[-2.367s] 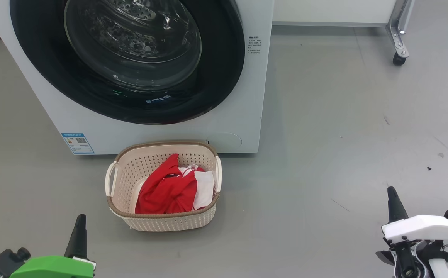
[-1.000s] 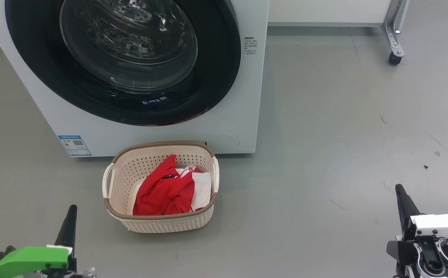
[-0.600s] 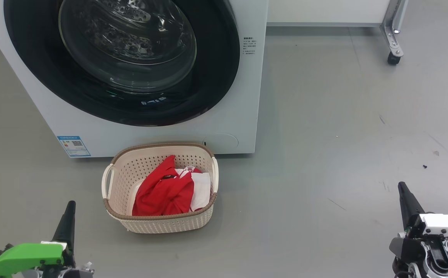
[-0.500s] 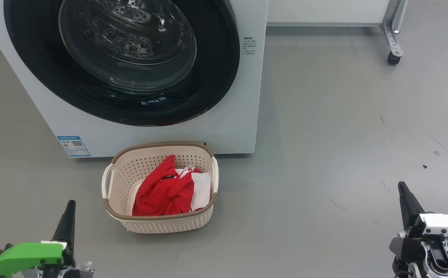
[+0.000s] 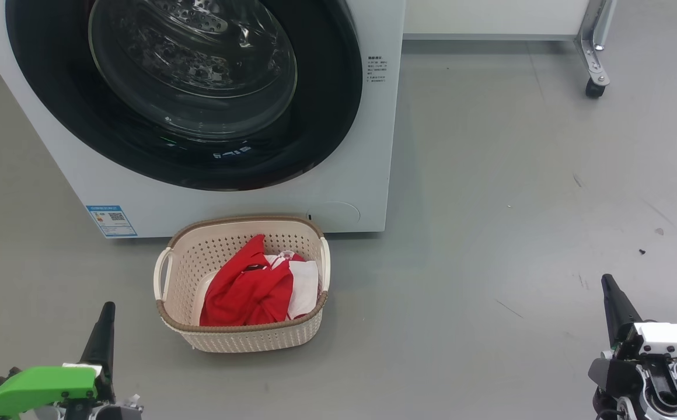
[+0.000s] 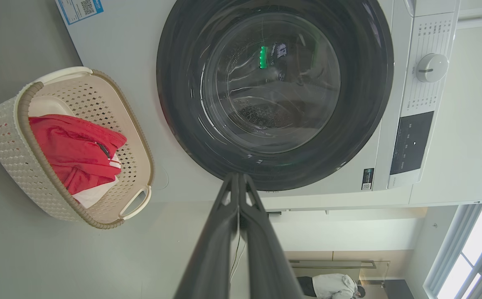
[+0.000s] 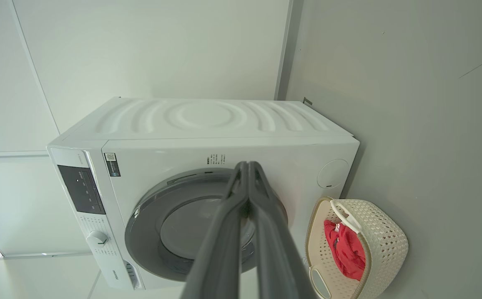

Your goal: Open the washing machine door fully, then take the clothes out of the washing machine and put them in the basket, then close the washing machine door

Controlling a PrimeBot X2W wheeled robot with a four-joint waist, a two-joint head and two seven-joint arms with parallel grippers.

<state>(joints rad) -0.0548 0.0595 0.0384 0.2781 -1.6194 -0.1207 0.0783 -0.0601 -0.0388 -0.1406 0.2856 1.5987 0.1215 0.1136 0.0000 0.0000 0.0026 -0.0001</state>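
Observation:
The white washing machine [image 5: 239,207] stands on the floor with its black-rimmed round door [image 5: 327,116] closed flush against the front; the door [image 6: 361,104] and the machine [image 7: 224,120] also show in the wrist views. In front of it sits the cream basket [image 5: 181,274] holding the red and white clothes [image 5: 251,291]; the basket [image 6: 4,137] and clothes [image 6: 66,149] appear again at the left wrist view's left. My left gripper [image 5: 105,312] is shut and empty at the lower left, well short of the basket. My right gripper [image 5: 608,284] is shut and empty at the lower right.
Grey floor spreads to the right of the machine. A metal frame leg on a caster [image 5: 592,87] stands at the far right. A person in a pale top [image 6: 332,286] shows far off in the left wrist view.
Over the last second the scene has barely changed; both grippers stay shut and low. Earlier the head camera shifted slightly, sliding the whole picture a little.

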